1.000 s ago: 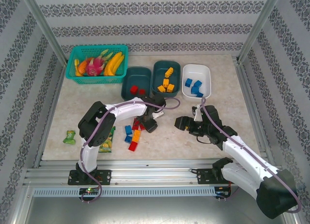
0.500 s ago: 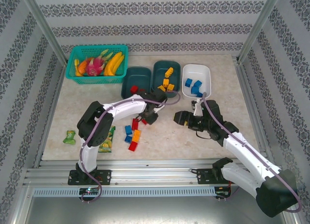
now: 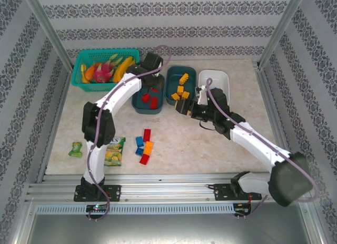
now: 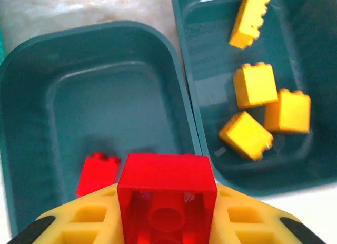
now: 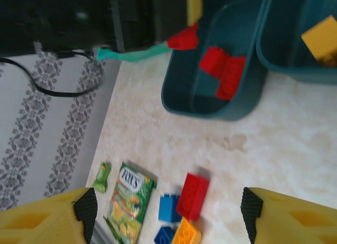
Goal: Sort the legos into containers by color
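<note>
One red lego in left jaws, over left teal tub

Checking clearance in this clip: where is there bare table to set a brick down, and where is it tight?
Bare: the left side between mesh basket and snack packet; the middle front between loose bricks and right arm. Crowded: the back row of teal tubs and white tub, left gripper and right gripper at them.
</note>
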Tool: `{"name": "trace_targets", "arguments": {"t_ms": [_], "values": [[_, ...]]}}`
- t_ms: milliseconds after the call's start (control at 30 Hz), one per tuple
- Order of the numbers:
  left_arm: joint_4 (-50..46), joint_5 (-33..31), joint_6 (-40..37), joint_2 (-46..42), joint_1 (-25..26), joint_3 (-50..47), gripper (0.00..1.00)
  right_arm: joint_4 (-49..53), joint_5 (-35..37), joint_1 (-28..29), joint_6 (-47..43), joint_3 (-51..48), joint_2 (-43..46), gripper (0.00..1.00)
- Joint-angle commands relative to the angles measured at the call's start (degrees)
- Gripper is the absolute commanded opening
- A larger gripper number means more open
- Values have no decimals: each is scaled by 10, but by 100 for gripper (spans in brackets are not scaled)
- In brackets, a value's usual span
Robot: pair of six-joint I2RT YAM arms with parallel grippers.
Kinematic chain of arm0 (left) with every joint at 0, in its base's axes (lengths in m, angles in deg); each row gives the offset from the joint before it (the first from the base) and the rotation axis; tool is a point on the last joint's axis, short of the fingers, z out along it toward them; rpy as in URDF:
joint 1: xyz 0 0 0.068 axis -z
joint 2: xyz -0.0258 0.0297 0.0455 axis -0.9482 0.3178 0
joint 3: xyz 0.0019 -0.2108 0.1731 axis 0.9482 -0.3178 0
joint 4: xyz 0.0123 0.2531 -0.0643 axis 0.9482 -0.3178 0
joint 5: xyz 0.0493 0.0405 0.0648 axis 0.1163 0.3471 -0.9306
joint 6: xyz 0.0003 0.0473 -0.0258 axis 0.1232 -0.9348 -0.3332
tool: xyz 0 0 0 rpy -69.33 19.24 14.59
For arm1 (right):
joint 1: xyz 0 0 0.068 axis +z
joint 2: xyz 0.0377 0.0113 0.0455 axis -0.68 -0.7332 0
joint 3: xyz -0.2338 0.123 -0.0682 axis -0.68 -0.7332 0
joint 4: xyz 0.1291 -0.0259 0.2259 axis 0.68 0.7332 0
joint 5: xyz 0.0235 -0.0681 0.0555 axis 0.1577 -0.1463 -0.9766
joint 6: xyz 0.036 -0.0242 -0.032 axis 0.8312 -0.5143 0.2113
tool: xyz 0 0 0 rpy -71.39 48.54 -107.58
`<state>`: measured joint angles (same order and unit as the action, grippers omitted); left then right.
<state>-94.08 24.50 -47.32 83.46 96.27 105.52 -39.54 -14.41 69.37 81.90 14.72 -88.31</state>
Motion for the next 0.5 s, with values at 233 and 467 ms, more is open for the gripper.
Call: {"name": "trace_targets", "arguments": {"t_ms": [233, 467], "values": [[-45, 58, 78, 195, -40, 192, 33, -87, 10, 6, 35, 86, -84, 74], [-53, 70, 94, 208, -43, 190, 44, -88, 5, 8, 41, 82, -91, 75]]}}
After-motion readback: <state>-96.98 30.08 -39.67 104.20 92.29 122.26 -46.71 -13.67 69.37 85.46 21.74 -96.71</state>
